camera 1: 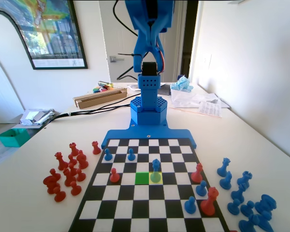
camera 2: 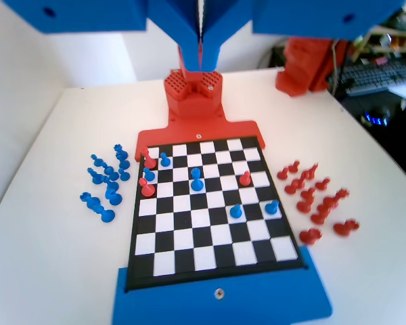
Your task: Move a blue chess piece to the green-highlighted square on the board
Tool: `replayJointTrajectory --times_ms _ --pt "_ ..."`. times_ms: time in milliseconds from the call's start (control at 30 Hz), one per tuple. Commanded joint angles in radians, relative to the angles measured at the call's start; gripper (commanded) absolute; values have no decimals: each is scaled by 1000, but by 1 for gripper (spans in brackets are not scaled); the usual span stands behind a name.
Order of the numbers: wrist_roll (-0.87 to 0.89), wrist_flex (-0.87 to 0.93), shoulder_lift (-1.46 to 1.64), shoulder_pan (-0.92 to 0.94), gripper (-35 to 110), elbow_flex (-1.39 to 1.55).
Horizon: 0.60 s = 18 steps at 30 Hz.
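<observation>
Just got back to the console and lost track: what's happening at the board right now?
The blue arm's gripper hangs high above the black-and-white chequered board, jaws together, holding nothing. The slim blue plastic chess piece with the round head stands on the yellow-highlighted square, right beside the bright green-highlighted square, which is empty. So the move is not yet done.

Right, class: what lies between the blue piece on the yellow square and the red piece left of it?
In the fixed view, only the green-highlighted square and a plain one, both bare, separate the blue chess piece from the red piece.
</observation>
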Motion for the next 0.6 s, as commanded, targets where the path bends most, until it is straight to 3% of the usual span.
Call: replayJointTrajectory --times_ms 0,567 --pt "81 -41 -110 18 6 -55" --pt "230 -311 -463 -32 14 46"
